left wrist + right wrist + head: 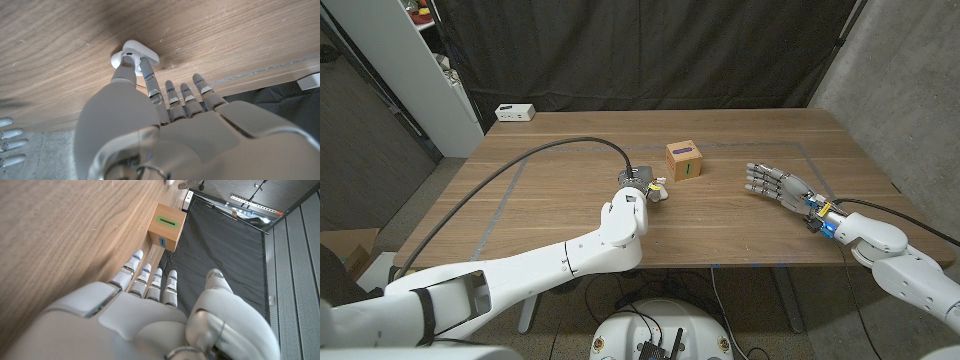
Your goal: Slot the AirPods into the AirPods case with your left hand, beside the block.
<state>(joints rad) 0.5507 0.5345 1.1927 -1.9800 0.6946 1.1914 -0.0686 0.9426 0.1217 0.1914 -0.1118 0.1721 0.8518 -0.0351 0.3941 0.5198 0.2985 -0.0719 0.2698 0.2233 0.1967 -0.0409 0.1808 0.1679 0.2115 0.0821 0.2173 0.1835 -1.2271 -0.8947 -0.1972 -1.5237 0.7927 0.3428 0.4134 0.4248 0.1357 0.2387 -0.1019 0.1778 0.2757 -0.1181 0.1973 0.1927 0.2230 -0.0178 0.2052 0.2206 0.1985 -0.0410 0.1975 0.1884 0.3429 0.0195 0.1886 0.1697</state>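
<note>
Just left of the block (683, 160), on the wooden table (570, 170), sits the white AirPods case (135, 54), with the left hand (642, 192) on it. In the left wrist view the thumb and one finger (146, 70) touch the case, thumb tip over a small round white piece at its near end, likely an earbud, though too small to be sure; the other fingers are stretched out side by side. Cannot tell whether the hand is really pinching or only pressing. The case is oblong, lying flat, long axis running slantwise across the wood grain. No brand mark readable on it.

Block: wooden cube, purple-ringed slot on top and a green mark on the front face in the head view; in the right wrist view a green-ringed slot and a small blue mark on the side. No legible writing.

Right hand (780, 186) well apart from the block on the other side, fingers straight and slightly spread, holding nothing, fingertips toward the block.

Small white box (515, 112) at the table's far left corner.
</note>
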